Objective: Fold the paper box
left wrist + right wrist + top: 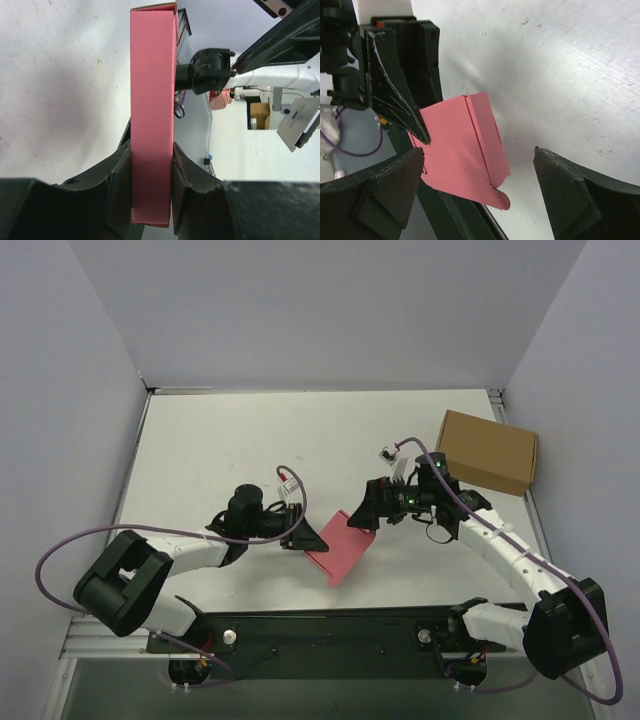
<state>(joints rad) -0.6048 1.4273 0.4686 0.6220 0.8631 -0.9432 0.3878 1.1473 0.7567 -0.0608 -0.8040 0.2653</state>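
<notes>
Item: paper box [338, 548] – pink-red thin card, one piece

Location: near the middle of the table [250, 440], between the two arms, closer to the near edge than to the far wall. It was carried at a tilt and appeared raised off the surface; whether its lowest corner touched the table could not be told.

Condition: partly folded, by judgement. The right wrist view showed a broad panel and a narrower one meeting at a sharp lengthwise crease, with a rounded tab loose at the lower end. The left wrist view showed the narrow side panel of the opened-out box, with a small turned lip at its far end. A squared-up, shallow box shape was apparent, but no closed end could be seen. Closing the end flaps and tucking the end tabs appeared to be left to do.

Left gripper [308, 538]: clamped on the paper box, one finger pressed to each face near the end closest to its own arm, so that most of the card projected beyond the fingertips.

Right gripper [362, 518]: jaws spread wide, holding nothing. It stood at the box's opposite, upper end; in its own view the card hung in the gap between the fingers, nearer one of them, touching neither as far as could be seen.

Other: brown cardboard box [487, 450] – at the far right of the table, well apart from the work
</notes>
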